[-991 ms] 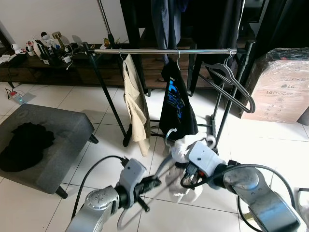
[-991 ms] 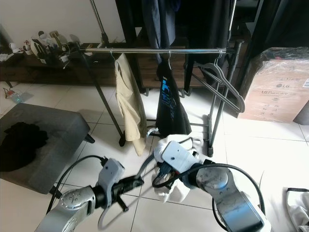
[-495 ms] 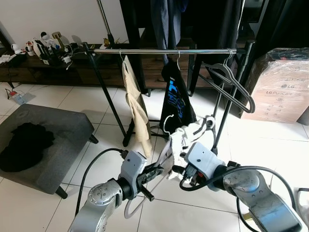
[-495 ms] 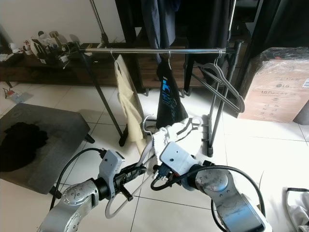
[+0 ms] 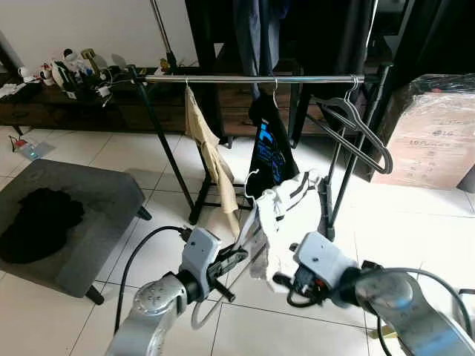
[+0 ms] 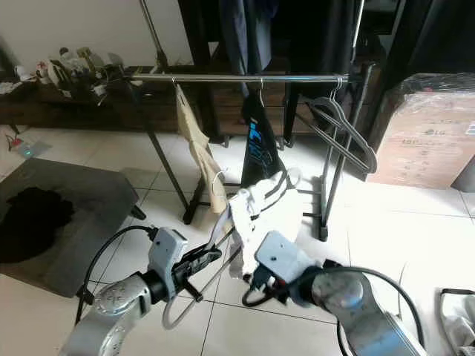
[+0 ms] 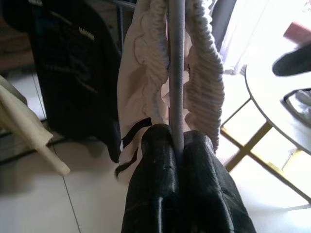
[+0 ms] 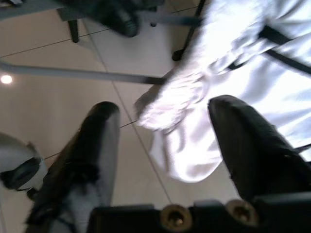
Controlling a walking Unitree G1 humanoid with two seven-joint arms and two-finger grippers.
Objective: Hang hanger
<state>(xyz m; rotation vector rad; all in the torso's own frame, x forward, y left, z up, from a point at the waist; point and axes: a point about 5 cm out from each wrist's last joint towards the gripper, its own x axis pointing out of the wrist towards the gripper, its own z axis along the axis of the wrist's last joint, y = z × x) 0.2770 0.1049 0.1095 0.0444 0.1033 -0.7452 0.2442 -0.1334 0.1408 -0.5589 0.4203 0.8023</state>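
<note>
**Hanger held up short of the rail**

Hanger (image 5: 249,236), grey, with a white garment (image 5: 278,215) draped over it, is raised in front of the robot, below the rail (image 5: 252,78) and near the black shirt (image 5: 269,148). The left hand (image 7: 176,160) is clamped on the hanger's grey bar, both fingers (image 7: 153,194) pressed together around it. The right hand (image 8: 163,141) sits just beside the garment's lower edge with its 2 fingers spread apart, gripping nothing; white cloth lies between them.

On the rail hang a beige garment (image 5: 211,159), the black shirt and 2 bare grey hangers (image 5: 356,133) at the right end. A grey ottoman (image 5: 70,204) with a black cloth (image 5: 37,222) on it stands on the tiled floor (image 5: 415,215) to the left, and a wrapped box (image 5: 434,133) to the right.
</note>
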